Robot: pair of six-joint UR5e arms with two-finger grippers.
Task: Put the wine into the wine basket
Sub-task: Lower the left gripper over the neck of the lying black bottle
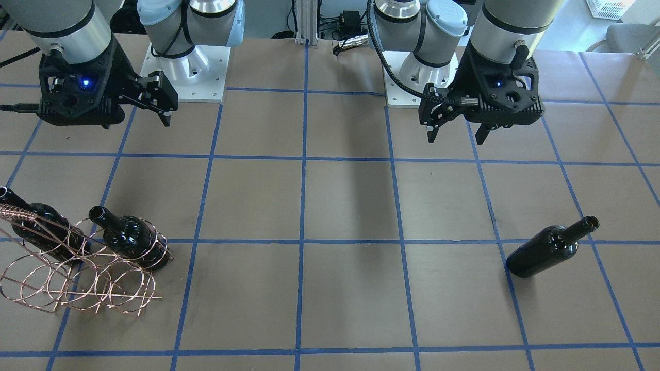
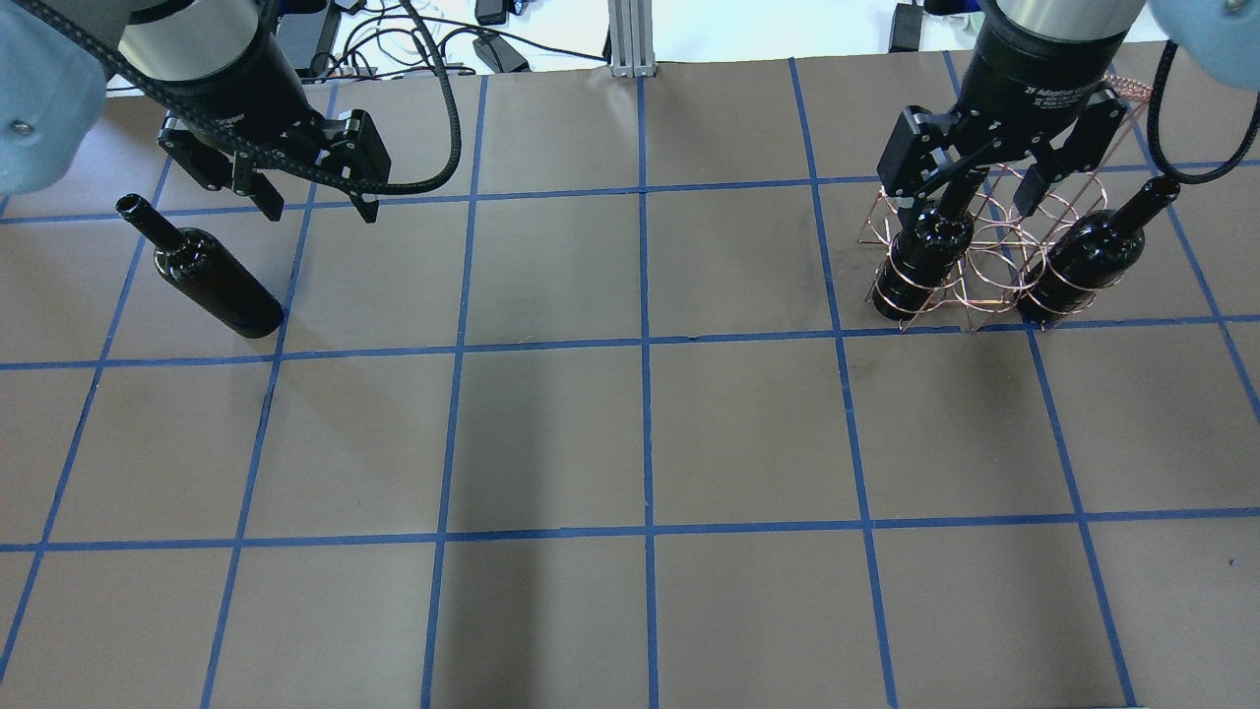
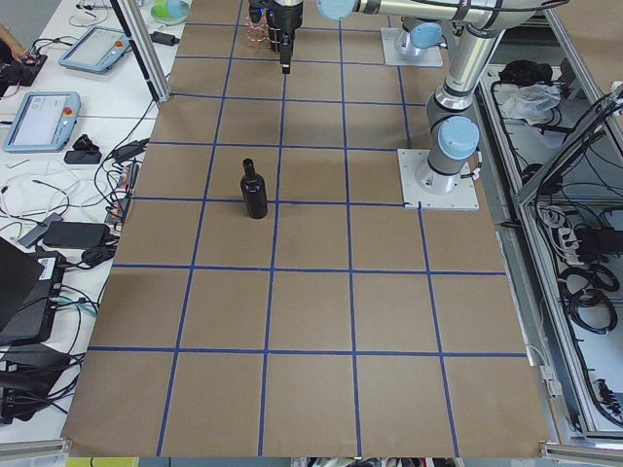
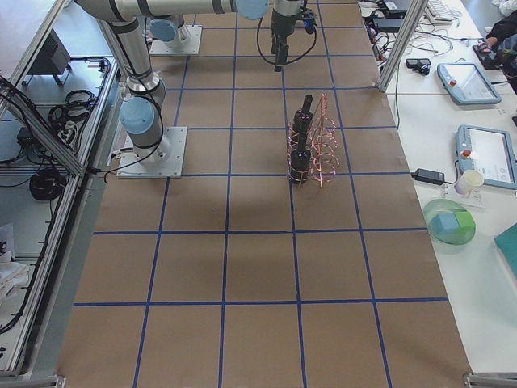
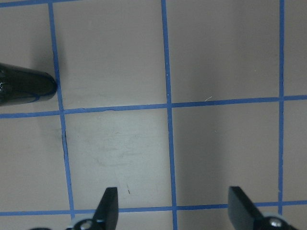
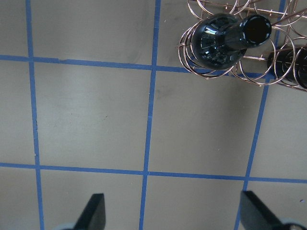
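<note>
**Both grippers spread wide, both empty**

The wine basket [image 2: 987, 264] sits at right, two bottles [image 2: 920, 261] in its loops. The right gripper [image 2: 987, 209] hangs on its robot side, touching nothing. The left gripper [image 2: 320, 212] hovers near the wine [image 1: 549, 250], upright at left.

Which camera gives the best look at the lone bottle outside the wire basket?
The front-facing view: the lone bottle shows whole, large, with nothing in front. The overhead view is nearly as good. The left side view shows it small but upright. The left wrist camera catches only one end.
</note>
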